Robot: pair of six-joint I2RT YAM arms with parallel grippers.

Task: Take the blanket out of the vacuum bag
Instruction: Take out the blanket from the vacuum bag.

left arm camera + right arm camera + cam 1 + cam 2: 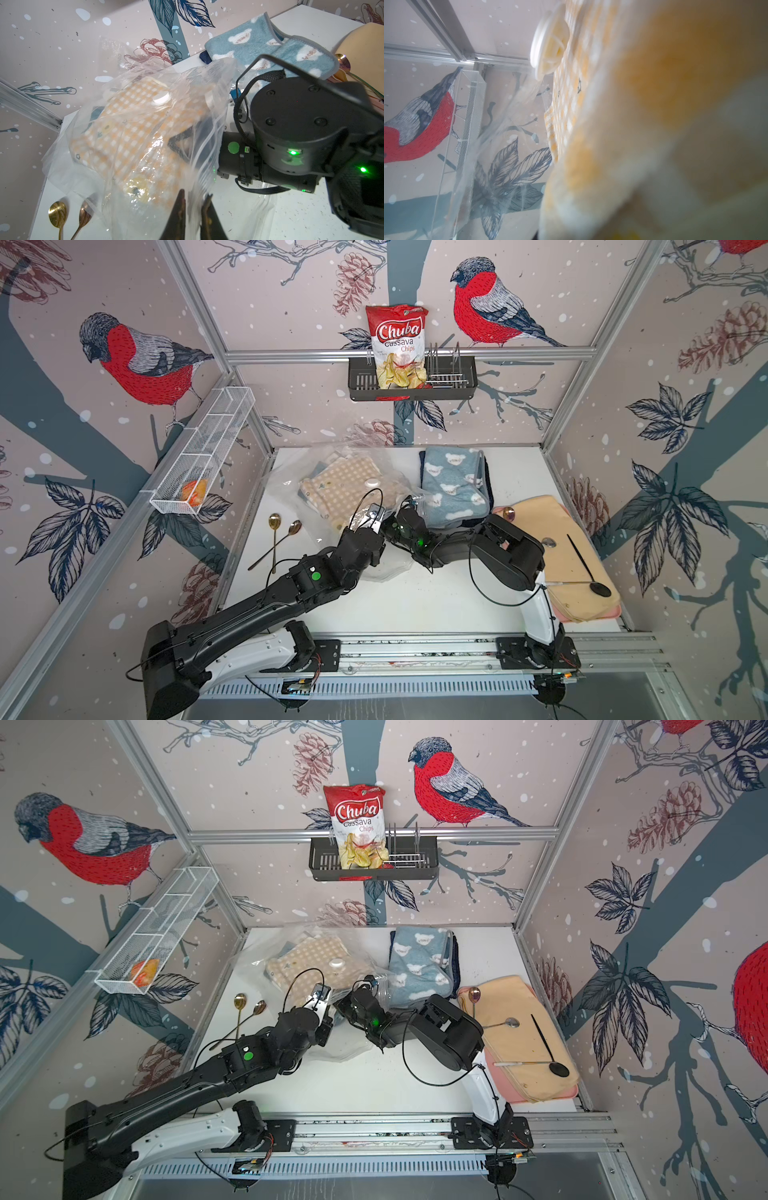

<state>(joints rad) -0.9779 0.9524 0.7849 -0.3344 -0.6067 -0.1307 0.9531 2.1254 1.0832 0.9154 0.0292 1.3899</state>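
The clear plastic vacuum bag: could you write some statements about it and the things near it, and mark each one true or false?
1. The orange-and-white checked blanket is inside the clear plastic vacuum bag. True.
2. The round white valve cap sits on the bag's face. True.
3. The blue bear-print towel is inside the bag. False: it lies outside, beside it on the white table.
4. The red cassava chips packet stands in the white wire basket. False: it stands in the black wall rack.
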